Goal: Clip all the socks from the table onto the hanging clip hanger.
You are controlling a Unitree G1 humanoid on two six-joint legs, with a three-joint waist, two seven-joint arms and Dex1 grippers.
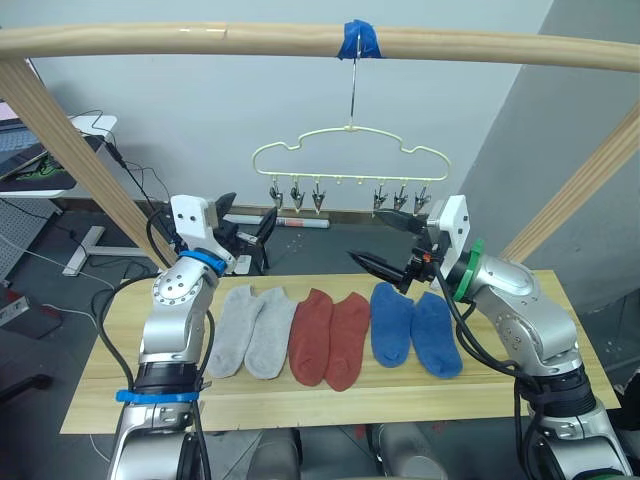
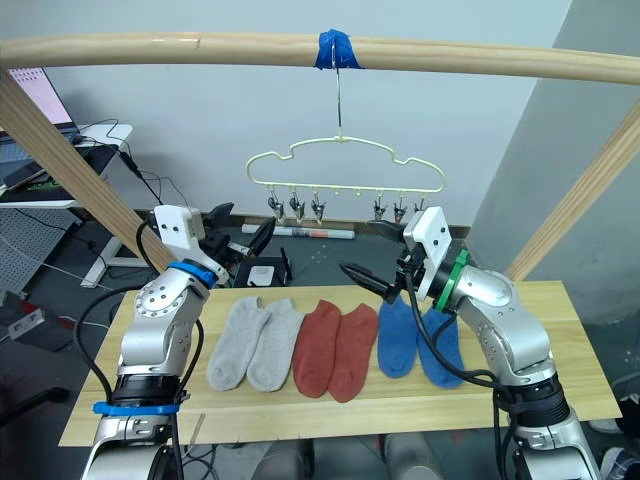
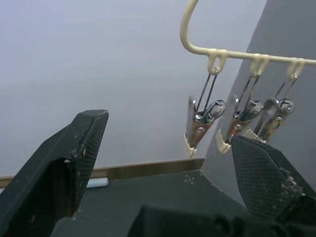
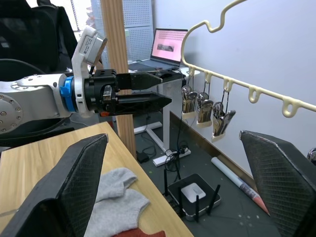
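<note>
Open air below clip hanger (image 1: 350, 155)

Right arm is covering part of the outer blue sock (image 1: 437, 335); clip hanger (image 3: 232, 53) is running off the left wrist frame.

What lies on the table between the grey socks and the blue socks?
The two rust red socks lie there, side by side between the grey socks and blue socks, as the left eye view shows.

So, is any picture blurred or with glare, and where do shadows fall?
Left eye view: even light, no strong glare, soft shadows under the socks on the table. Left wrist view: the clips look sharp, the near fingers look soft. Right wrist view: the hanger and left gripper are clear, and the laptop screen glows bright.
</note>
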